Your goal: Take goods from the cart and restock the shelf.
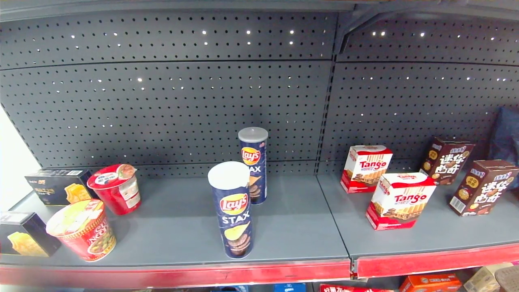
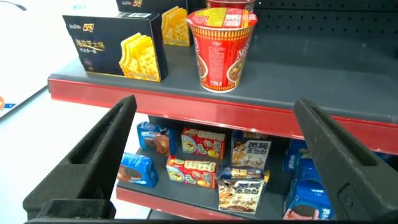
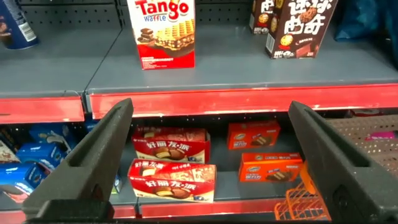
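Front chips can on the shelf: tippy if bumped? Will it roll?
The front chips can stands tall on a narrow base, so a high push likely topples it. Its round body would probably then roll on the flat shelf. The glossy wall may slip.

Grey store shelf point(image 1: 178, 227) with a red front edge, holding snacks in pairs.
From the left stand a front black box point(image 1: 24, 237) and a rear black box point(image 1: 56, 186), then a front noodle cup point(image 1: 83, 231) and a rear noodle cup point(image 1: 115, 188). In the middle, upright, are a front crisp tube point(image 1: 233, 211) and a rear crisp tube point(image 1: 253, 164). To the right come a front wafer box point(image 1: 399, 200), a rear wafer box point(image 1: 367, 168), a front brown box point(image 1: 482, 186) and a rear brown box point(image 1: 446, 156). At the far right edge is what may be a dark blue bag point(image 1: 505, 138).
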